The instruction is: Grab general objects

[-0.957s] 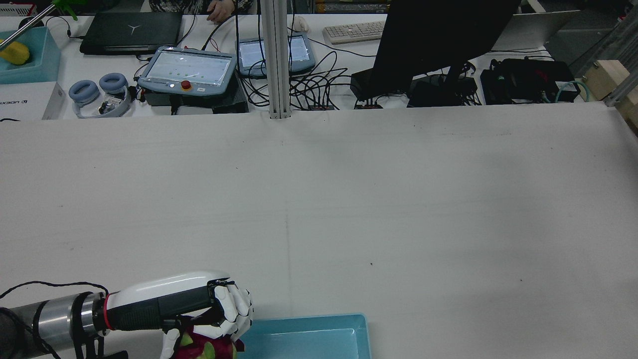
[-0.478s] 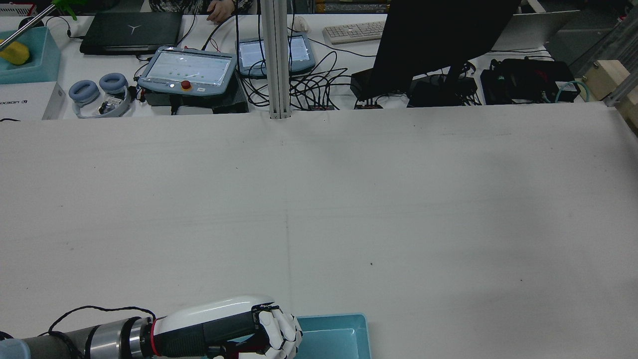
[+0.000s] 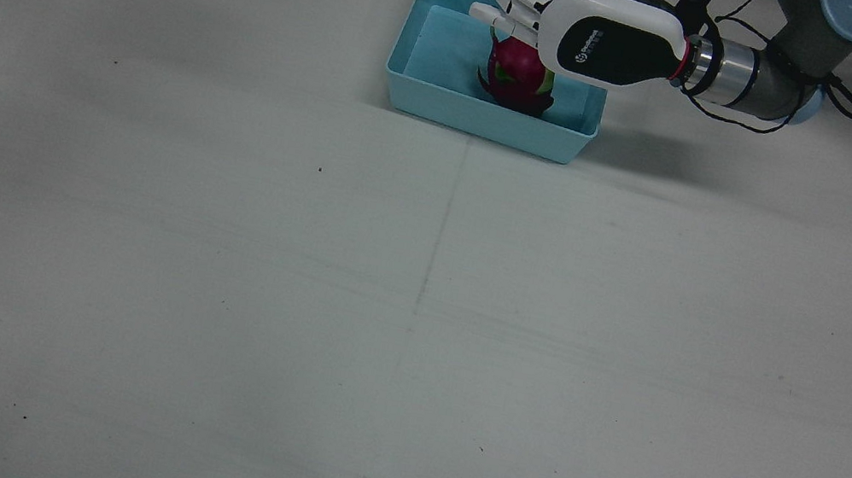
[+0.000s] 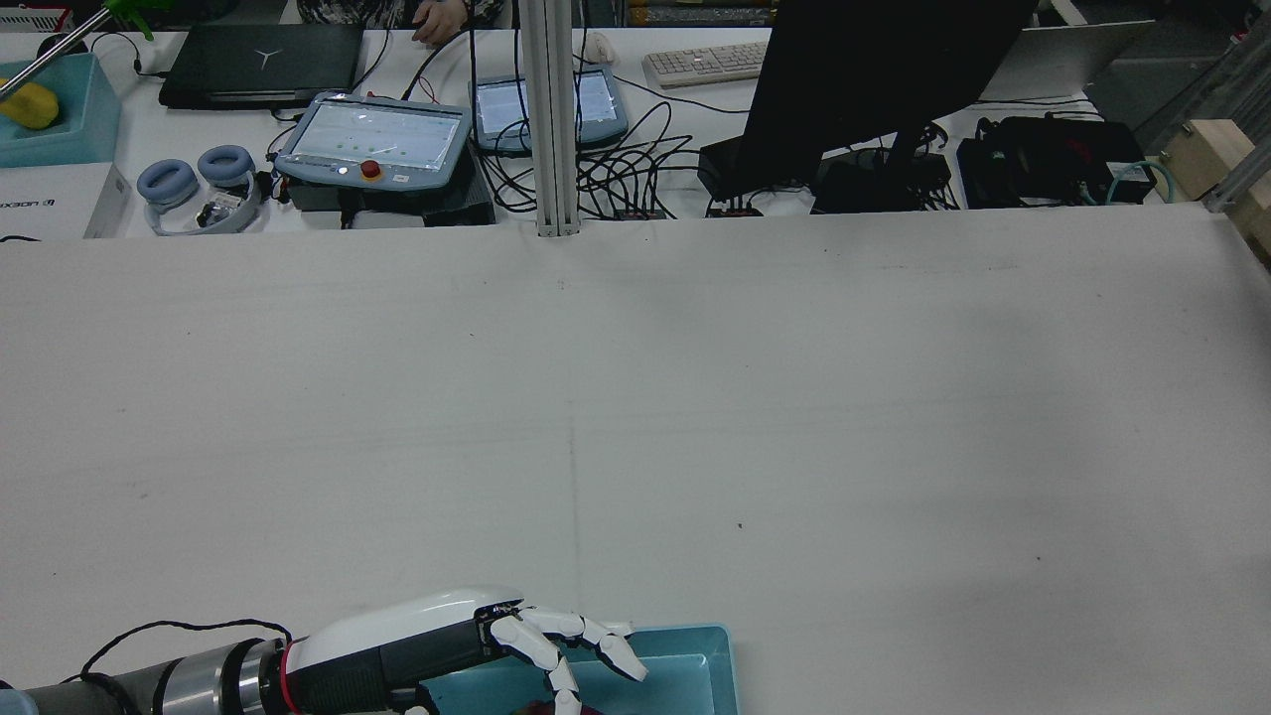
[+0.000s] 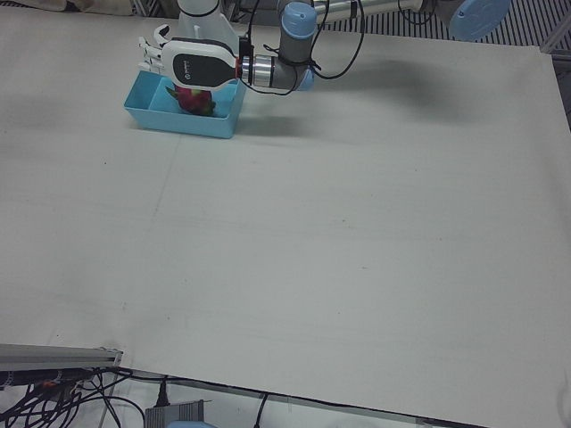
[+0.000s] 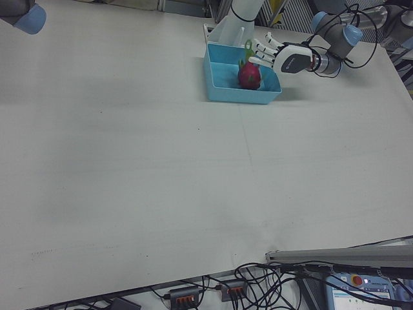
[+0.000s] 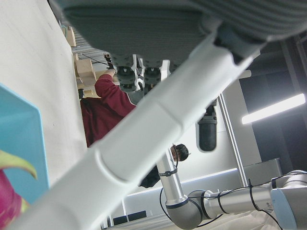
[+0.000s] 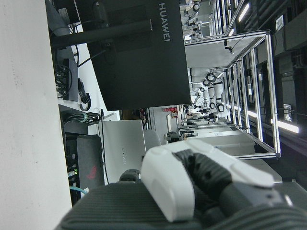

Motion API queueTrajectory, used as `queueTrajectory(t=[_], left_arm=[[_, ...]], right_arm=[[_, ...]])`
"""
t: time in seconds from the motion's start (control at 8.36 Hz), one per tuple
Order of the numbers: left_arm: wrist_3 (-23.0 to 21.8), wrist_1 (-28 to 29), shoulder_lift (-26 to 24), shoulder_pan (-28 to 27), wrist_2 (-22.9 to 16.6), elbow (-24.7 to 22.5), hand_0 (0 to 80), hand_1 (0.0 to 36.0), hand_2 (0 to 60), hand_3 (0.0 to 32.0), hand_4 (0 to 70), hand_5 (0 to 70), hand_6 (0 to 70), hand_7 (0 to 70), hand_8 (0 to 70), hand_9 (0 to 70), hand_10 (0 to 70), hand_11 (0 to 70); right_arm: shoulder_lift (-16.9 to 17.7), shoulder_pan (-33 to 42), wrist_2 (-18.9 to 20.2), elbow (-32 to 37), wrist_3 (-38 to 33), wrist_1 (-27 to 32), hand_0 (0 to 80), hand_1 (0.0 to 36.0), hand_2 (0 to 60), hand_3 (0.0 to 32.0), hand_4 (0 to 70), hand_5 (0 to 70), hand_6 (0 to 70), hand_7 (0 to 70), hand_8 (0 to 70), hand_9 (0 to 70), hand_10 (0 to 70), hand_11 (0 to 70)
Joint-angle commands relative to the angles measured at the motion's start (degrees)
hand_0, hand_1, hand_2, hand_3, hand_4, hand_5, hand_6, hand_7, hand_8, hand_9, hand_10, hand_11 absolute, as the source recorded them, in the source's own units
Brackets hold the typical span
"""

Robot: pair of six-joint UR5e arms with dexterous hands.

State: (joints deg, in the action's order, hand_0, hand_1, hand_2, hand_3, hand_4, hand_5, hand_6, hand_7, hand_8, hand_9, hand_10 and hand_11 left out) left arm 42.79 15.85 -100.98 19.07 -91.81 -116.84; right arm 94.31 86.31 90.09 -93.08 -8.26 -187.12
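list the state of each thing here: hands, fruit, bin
left hand: open, fingers spread, above the bin, holding nothing
right hand: only partly seen in its own camera, open or shut unclear
dragon fruit: lying inside the bin, released
blue bin: upright on the table, holding the dragon fruit

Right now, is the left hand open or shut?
Open. The left hand has its fingers spread above the fruit, which lies in the blue bin.

White table carrying blue tray
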Motion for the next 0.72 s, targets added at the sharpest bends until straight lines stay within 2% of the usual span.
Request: queueTrajectory(t=[0.0,0.12,0.24,0.36,0.48,0.6], left_arm=[[-0.8,1.7,1.6,0.3,0.9,0.5,80.0,36.0,60.0,0.0,0.0,27.1,0.0,29.4,0.0,4.4,0.0,0.0],[-1.3,2.9,4.8,1.4,0.9,0.6,80.0,36.0,60.0,0.0,0.0,58.8,0.0,37.1,0.0,6.0,0.0,0.0],[-1.3,1.3,6.6,8.0,0.8,2.0,80.0,36.0,60.0,0.0,0.0,70.0,0.0,45.9,0.0,7.7,0.0,0.0],[-1.3,1.6,7.8,14.9,0.8,5.2,80.0,36.0,60.0,0.0,3.4,70.0,3.3,49.4,0.0,8.4,0.0,0.0],[-1.3,2.4,8.7,21.7,0.5,7.7,80.0,36.0,60.0,0.0,4.5,70.0,4.2,49.0,0.0,8.4,0.0,0.0],[-1.4,2.5,8.7,26.8,0.5,9.6,80.0,36.0,60.0,0.0,6.5,70.0,7.9,51.8,0.5,8.9,0.0,0.0]], right_arm=[[0.0,0.0,0.0,0.0,0.0,0.0,0.0,0.0,0.0,0.0,0.0,0.0,0.0,0.0,0.0,0.0,0.0,0.0],[0.0,0.0,0.0,0.0,0.0,0.0,0.0,0.0,0.0,0.0,0.0,0.0,0.0,0.0,0.0,0.0,0.0,0.0],[0.0,0.0,0.0,0.0,0.0,0.0,0.0,0.0,0.0,0.0,0.0,0.0,0.0,0.0,0.0,0.0,0.0,0.0],[0.0,0.0,0.0,0.0,0.0,0.0,0.0,0.0,0.0,0.0,0.0,0.0,0.0,0.0,0.0,0.0,0.0,0.0],[0.0,0.0,0.0,0.0,0.0,0.0,0.0,0.0,0.0,0.0,0.0,0.0,0.0,0.0,0.0,0.0,0.0,0.0],[0.0,0.0,0.0,0.0,0.0,0.0,0.0,0.0,0.0,0.0,0.0,0.0,0.0,0.0,0.0,0.0,0.0,0.0]])
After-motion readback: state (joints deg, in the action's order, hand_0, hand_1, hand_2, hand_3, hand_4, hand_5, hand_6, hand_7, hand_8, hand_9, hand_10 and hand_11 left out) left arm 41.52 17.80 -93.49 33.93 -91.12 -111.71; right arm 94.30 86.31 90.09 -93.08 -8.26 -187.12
